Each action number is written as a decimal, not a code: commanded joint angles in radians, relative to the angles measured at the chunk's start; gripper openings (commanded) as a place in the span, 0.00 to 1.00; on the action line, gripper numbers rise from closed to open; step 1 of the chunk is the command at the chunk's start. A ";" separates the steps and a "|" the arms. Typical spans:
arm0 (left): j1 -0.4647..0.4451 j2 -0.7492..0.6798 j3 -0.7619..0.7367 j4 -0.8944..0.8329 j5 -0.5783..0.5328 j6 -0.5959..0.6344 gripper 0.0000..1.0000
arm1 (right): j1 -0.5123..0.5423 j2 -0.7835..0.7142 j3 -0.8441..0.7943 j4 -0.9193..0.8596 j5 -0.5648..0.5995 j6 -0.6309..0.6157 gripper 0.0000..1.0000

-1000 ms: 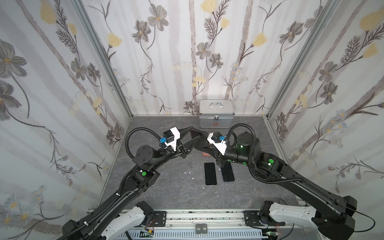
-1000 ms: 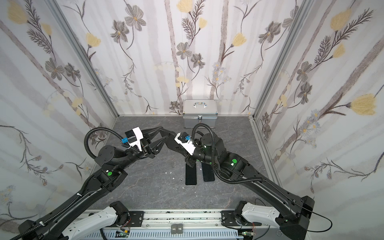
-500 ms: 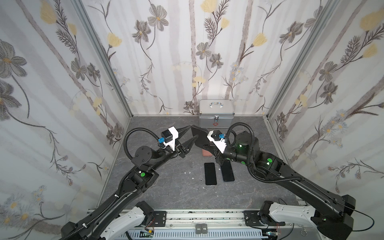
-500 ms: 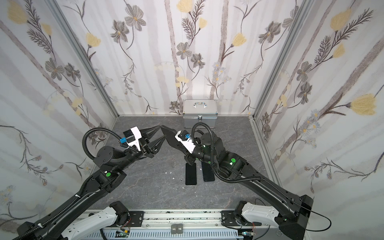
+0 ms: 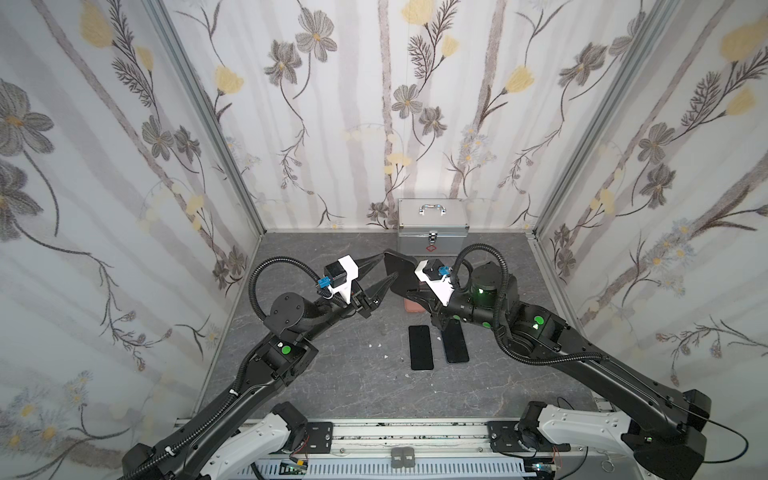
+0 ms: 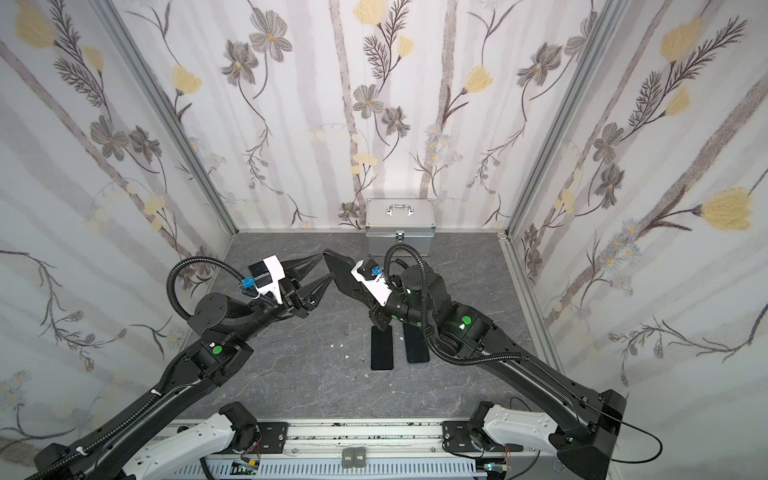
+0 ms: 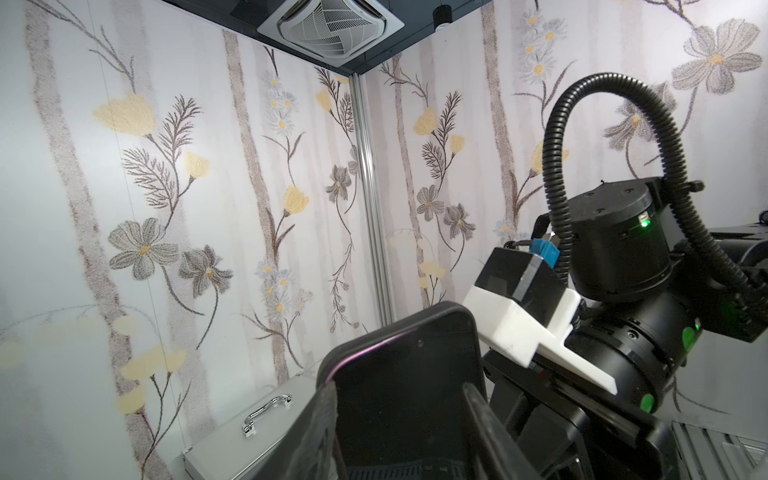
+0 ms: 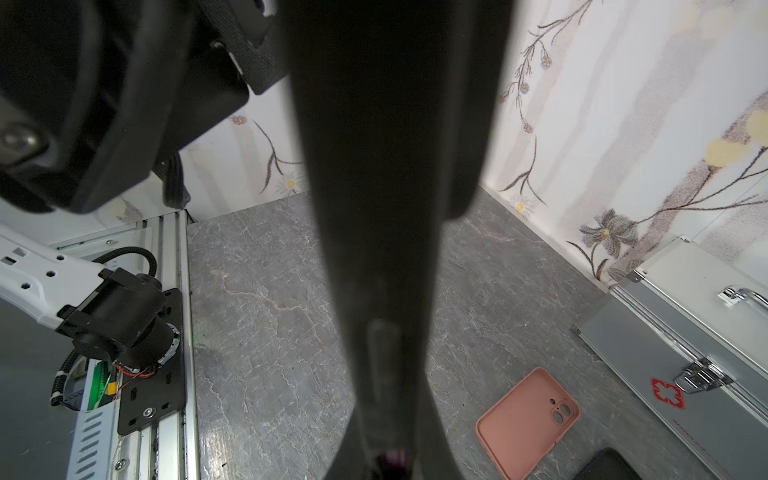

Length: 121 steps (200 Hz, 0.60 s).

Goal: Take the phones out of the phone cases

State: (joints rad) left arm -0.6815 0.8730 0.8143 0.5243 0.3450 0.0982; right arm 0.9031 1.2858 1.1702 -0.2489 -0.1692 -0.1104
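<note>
The only sign that can be made out is a red cross emblem (image 8: 667, 392), drawn in outline. It is on the front wall of the silver aluminium case (image 8: 648, 357), just beside the latch (image 8: 702, 376). In the top left view it shows only as a small red mark (image 5: 432, 248) under the latch. In the right wrist view a faint line of small red print (image 8: 688, 434) runs near the emblem, too small to read.
</note>
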 commanded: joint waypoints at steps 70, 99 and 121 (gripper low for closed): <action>0.000 -0.012 -0.008 0.021 -0.014 0.004 0.51 | 0.008 -0.022 -0.015 0.110 -0.008 -0.017 0.00; 0.000 -0.009 -0.006 0.022 -0.007 0.003 0.51 | 0.008 -0.015 -0.011 0.103 -0.017 -0.020 0.00; 0.000 -0.005 -0.003 0.022 0.000 0.003 0.51 | 0.008 -0.004 -0.005 0.094 -0.032 -0.017 0.00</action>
State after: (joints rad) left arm -0.6815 0.8650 0.8082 0.5259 0.3408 0.0982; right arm 0.9096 1.2697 1.1572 -0.2203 -0.1761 -0.1169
